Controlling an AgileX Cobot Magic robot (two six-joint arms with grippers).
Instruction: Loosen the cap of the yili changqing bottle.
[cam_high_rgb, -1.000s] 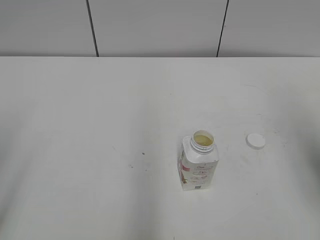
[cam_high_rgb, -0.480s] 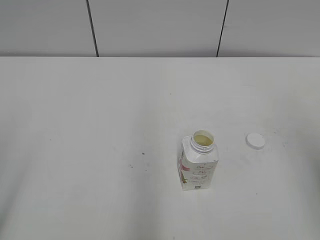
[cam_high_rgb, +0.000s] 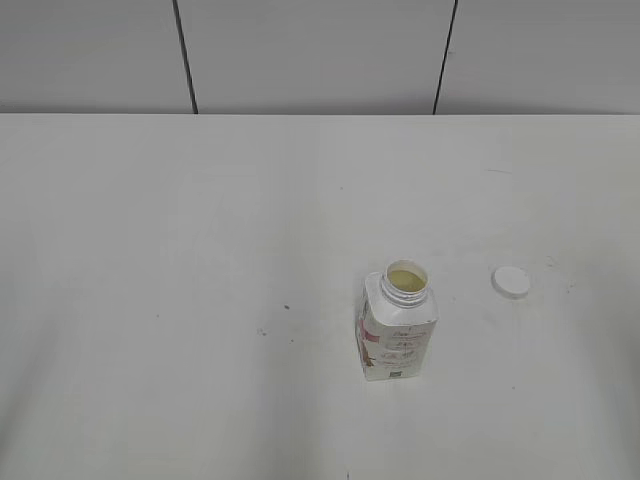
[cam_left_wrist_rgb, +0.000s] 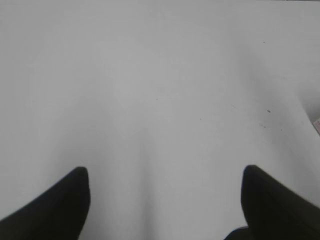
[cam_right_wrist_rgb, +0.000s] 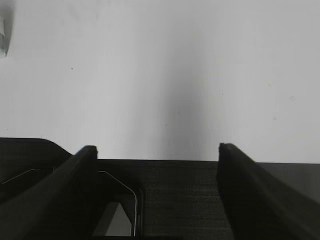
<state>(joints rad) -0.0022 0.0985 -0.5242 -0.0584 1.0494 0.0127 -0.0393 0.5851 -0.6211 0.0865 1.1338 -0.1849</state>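
Observation:
The yili changqing bottle (cam_high_rgb: 397, 335) stands upright on the white table, right of the middle, with its neck open and pale yellow liquid showing inside. The cap (cam_high_rgb: 511, 282) lies flat on the table to the bottle's right, apart from it. Neither gripper shows in the exterior view. In the left wrist view my left gripper (cam_left_wrist_rgb: 165, 172) is open and empty over bare table; a sliver of the bottle (cam_left_wrist_rgb: 317, 126) shows at the right edge. In the right wrist view my right gripper (cam_right_wrist_rgb: 157, 147) is open and empty at the table's edge.
The white table (cam_high_rgb: 200, 250) ends at a grey panelled wall (cam_high_rgb: 310, 55) at the back. A dark surface (cam_right_wrist_rgb: 180, 200) lies under the right gripper past the table's edge. A few small dark specks (cam_high_rgb: 286, 307) mark the tabletop left of the bottle.
The faint shadows at the left and right edges of the exterior view have shifted and faded. The bottle and the cap have not moved.

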